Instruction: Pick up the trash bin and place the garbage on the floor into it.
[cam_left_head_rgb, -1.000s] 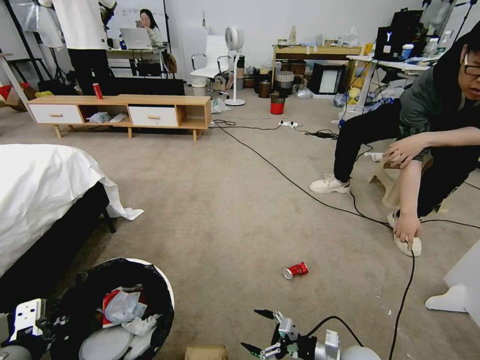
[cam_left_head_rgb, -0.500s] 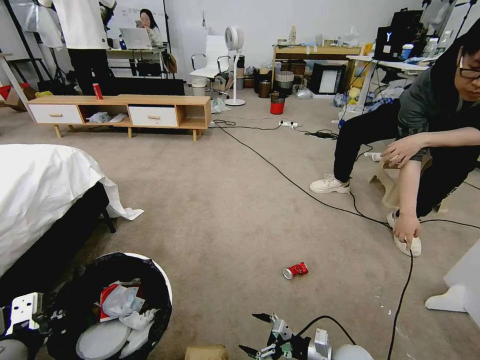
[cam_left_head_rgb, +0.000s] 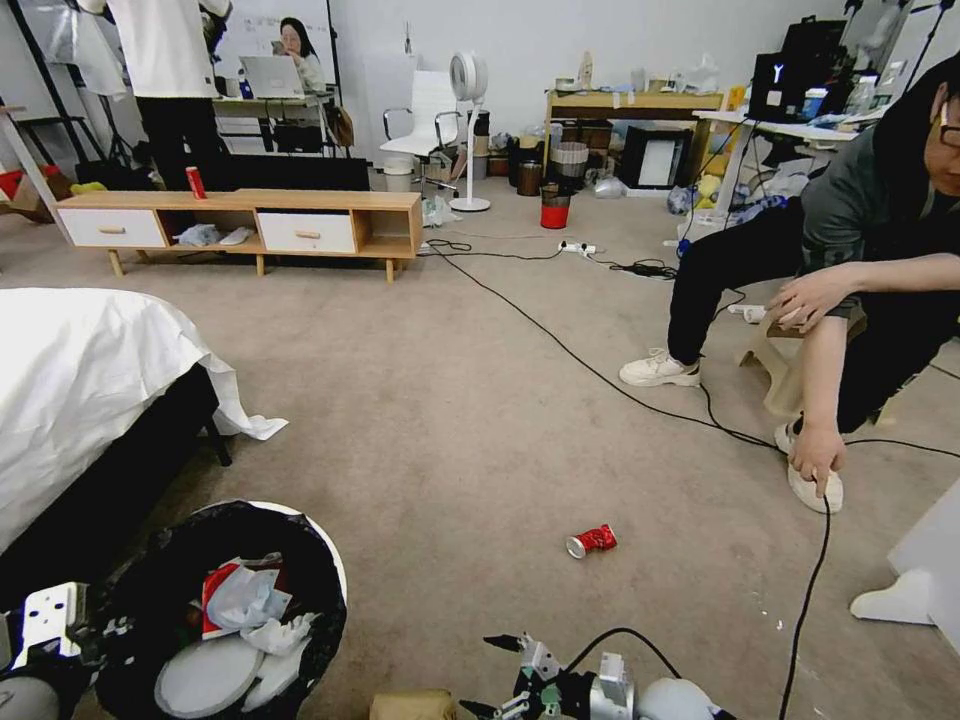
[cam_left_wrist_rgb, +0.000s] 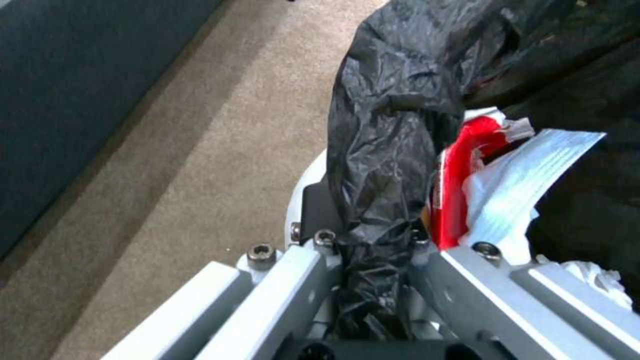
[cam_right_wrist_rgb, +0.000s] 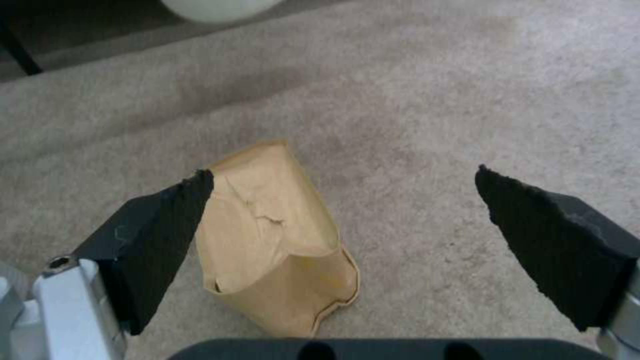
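Observation:
The trash bin (cam_left_head_rgb: 322, 585), white with a black bag liner, hangs at the lower left with tissues and a red packet inside. My left gripper (cam_left_head_rgb: 92, 640) is shut on its rim; the left wrist view shows the fingers (cam_left_wrist_rgb: 293, 270) clamped over the bin's (cam_left_wrist_rgb: 393, 150) crinkled black bag. My right gripper (cam_left_head_rgb: 484, 676) is open low at the bottom centre, just right of a brown paper bag (cam_left_head_rgb: 410, 705). In the right wrist view that gripper (cam_right_wrist_rgb: 343, 177) is spread wide above the bag (cam_right_wrist_rgb: 273, 240), one fingertip over the bag's edge. A crushed red can (cam_left_head_rgb: 591, 541) lies on the floor (cam_left_head_rgb: 430, 420) ahead.
A bed with a white sheet (cam_left_head_rgb: 80, 380) stands on the left. A black cable (cam_left_head_rgb: 600, 376) crosses the carpet toward a seated person (cam_left_head_rgb: 850, 290) at the right, whose hand rests on a shoe. A low wooden cabinet (cam_left_head_rgb: 240, 220) and a small red bin (cam_left_head_rgb: 554, 212) stand far back.
My right gripper has sunk lower and shifted left toward the brown paper bag. The bin held by the left gripper has shifted slightly. The red can has not moved.

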